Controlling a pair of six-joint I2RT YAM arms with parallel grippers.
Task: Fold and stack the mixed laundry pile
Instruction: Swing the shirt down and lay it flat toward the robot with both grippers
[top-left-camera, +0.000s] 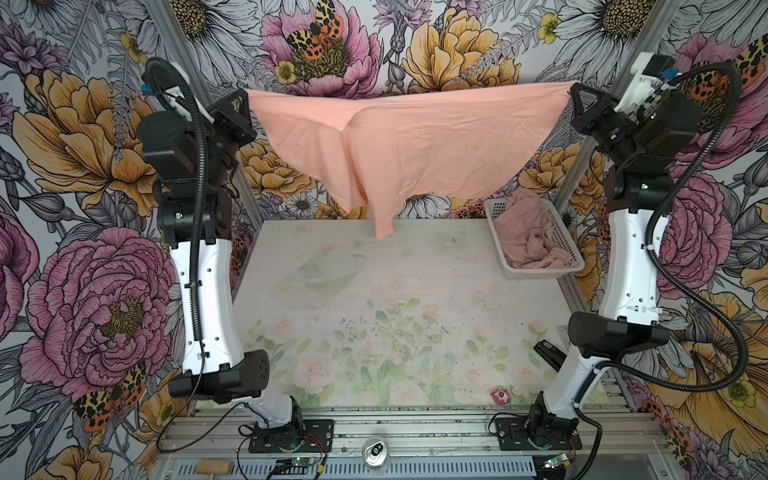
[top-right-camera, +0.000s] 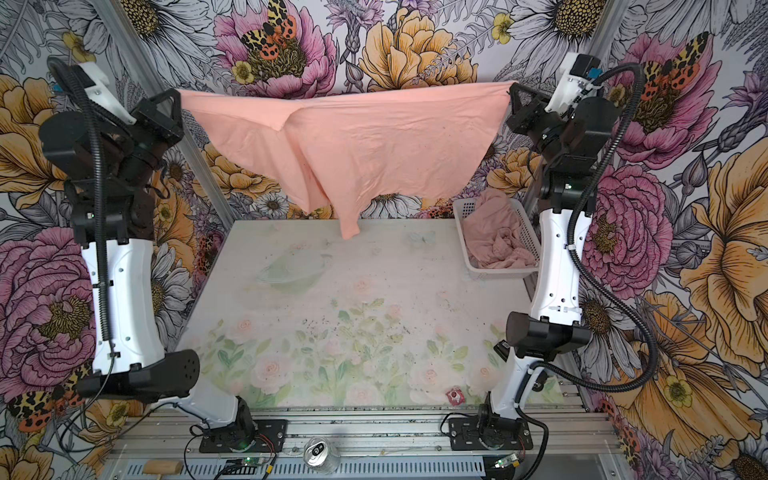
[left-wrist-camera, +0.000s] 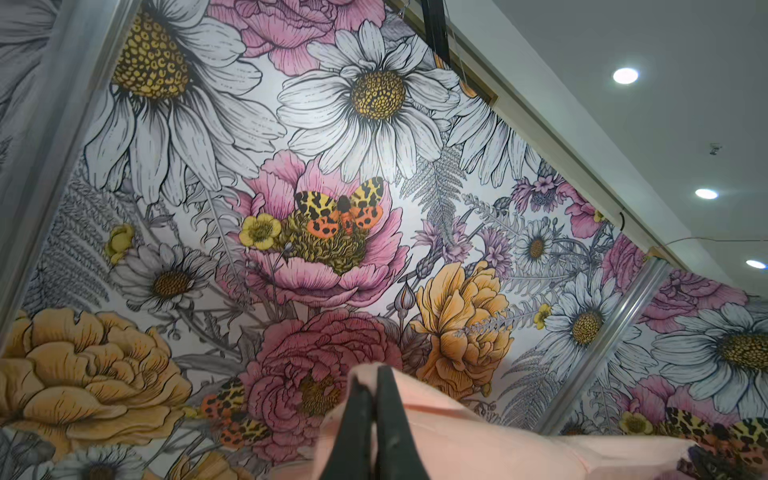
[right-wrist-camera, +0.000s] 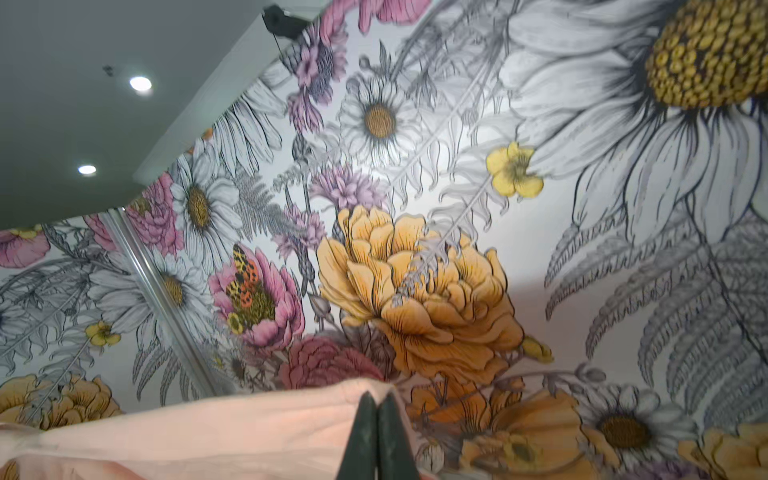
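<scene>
The peach-orange T-shirt (top-left-camera: 415, 149) (top-right-camera: 365, 141) hangs stretched high above the table in both top views, its plain side toward the camera and a sleeve dangling low at the middle. My left gripper (top-left-camera: 248, 94) (top-right-camera: 179, 93) is shut on its left top corner; in the left wrist view the closed fingers (left-wrist-camera: 374, 390) pinch peach cloth (left-wrist-camera: 457, 440). My right gripper (top-left-camera: 574, 88) (top-right-camera: 512, 86) is shut on the right top corner, fingers (right-wrist-camera: 378, 405) closed over the fabric edge (right-wrist-camera: 249, 432). The dusty-pink garment (top-left-camera: 530, 237) (top-right-camera: 496, 239) lies crumpled in the basket.
A white perforated basket (top-left-camera: 496, 226) (top-right-camera: 463, 216) stands at the table's back right. A black stapler-like object (top-left-camera: 548, 353) and a small red item (top-left-camera: 500, 395) lie near the front right. A can (top-left-camera: 376, 453) sits on the front rail. Floral walls enclose the cell.
</scene>
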